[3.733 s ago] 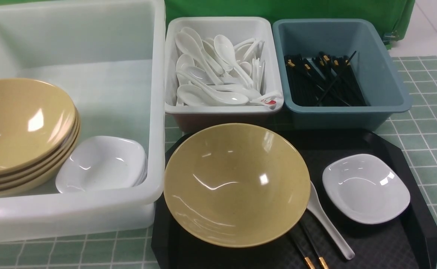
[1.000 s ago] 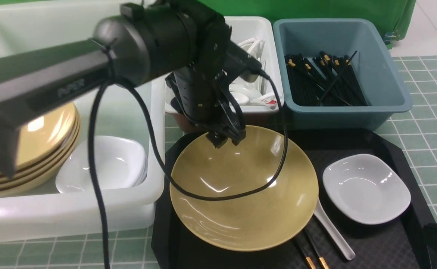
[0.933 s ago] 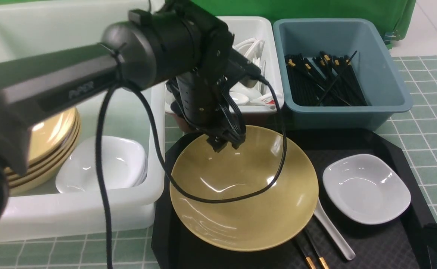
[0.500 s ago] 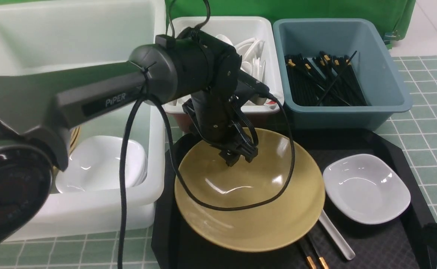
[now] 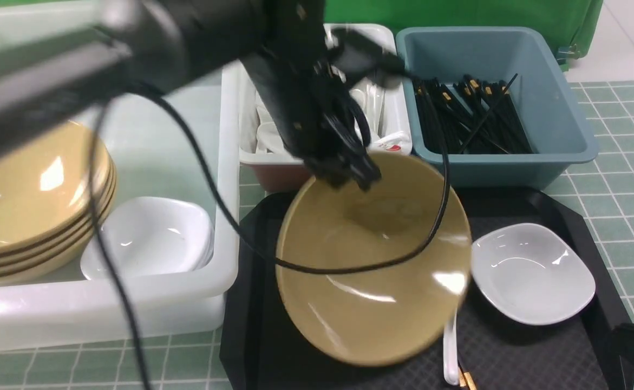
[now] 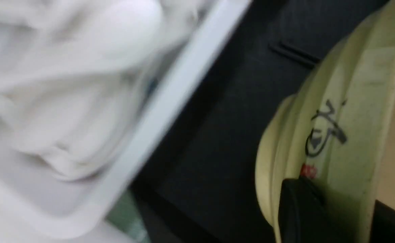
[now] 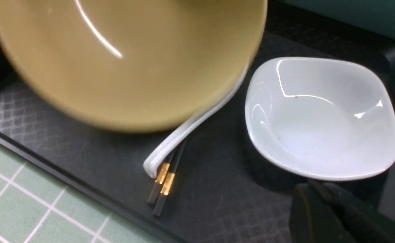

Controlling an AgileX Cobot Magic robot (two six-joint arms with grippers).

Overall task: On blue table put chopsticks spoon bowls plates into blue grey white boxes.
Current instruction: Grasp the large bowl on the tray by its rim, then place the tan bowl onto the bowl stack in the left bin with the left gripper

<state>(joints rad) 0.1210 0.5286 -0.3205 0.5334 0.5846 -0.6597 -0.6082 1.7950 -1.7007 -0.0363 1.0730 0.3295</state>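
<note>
My left gripper is shut on the far rim of a tan bowl and holds it lifted and tilted over the black tray. In the left wrist view one finger presses the bowl's marked underside. A white plate sits on the tray to the right. The spoon and chopsticks poke out from under the bowl. My right gripper is shut and empty, just short of the plate, with the spoon and chopsticks nearby.
The large white tub at the left holds stacked tan bowls and white dishes. The white bin holds spoons; the blue-grey bin holds chopsticks. The grid-patterned table shows at the right.
My left gripper has raised the bowl's far rim, tilting the bowl up and shifting it right over the spoon. The arm has swung upward.
</note>
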